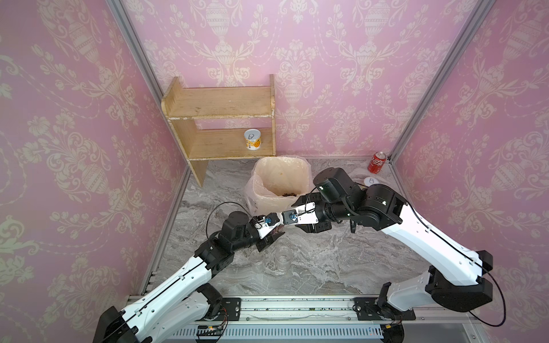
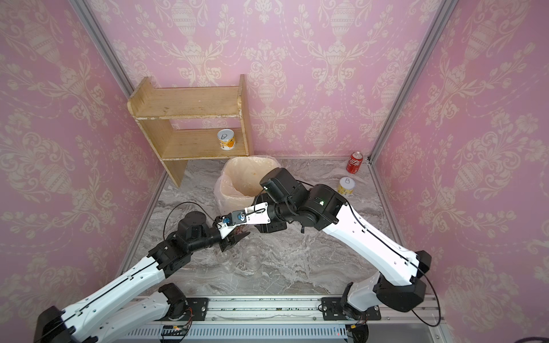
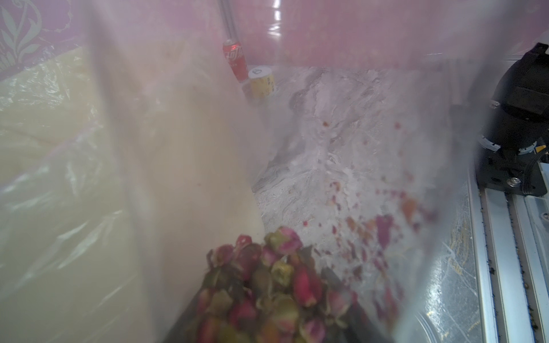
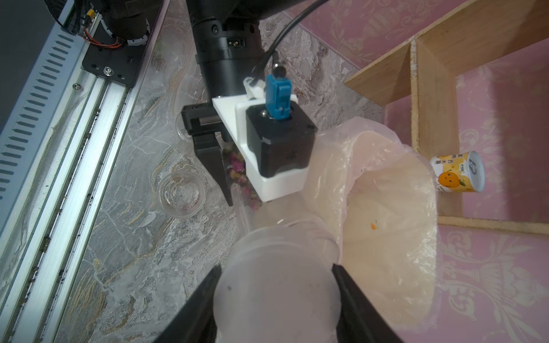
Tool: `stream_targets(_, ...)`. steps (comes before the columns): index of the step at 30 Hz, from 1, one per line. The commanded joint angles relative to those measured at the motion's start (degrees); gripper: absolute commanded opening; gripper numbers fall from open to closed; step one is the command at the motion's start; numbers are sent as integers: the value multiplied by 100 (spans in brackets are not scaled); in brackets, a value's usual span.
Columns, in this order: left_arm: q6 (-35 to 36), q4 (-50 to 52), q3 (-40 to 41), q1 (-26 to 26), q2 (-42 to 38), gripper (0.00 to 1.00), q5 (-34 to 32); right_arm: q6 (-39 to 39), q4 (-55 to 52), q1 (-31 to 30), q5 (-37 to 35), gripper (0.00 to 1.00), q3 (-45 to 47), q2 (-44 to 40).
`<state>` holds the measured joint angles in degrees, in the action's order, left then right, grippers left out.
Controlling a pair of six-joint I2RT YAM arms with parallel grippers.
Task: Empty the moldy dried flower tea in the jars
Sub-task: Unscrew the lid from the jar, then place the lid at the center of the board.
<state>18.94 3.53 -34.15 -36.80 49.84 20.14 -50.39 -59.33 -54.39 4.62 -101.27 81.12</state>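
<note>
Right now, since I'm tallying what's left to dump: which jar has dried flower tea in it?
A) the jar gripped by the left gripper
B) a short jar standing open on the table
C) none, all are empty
A: the left gripper is shut on a clear jar with rose buds inside, while the two standing jars look empty.

Walls: pink wallpaper [image 1: 326,74], cream urn-and-flower pattern, three sides
Corners: grey metal posts [image 1: 129,38]
Floor: grey veined marble-look top [image 1: 326,261]
Furniture: small two-tier wooden shelf [image 1: 219,102], against back wall
Light: even, soft
</note>
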Motion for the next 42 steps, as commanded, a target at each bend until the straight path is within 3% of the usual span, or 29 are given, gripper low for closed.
stream_targets(1, -92, -96, -45, 27, -170, 24, -179, 704, 345, 135, 4, 25, 461, -526)
stream_targets(9, -123, -96, -22, 25, -428, 24, -334, 2807, 1509, 496, -455, 33, 2448, -1834)
stream_targets(21, -152, -172, 22, 29, -666, 24, -512, 5600, 2770, 704, -1697, 34, 4898, -2454)
stream_targets(30, -186, -291, 55, 28, -628, 24, -533, 7059, 2754, 1263, -1831, 34, 5185, -1645)
stream_targets(42, -174, -285, 68, 31, -658, 24, -513, 7688, 2768, 1441, -1233, 35, 4922, -210)
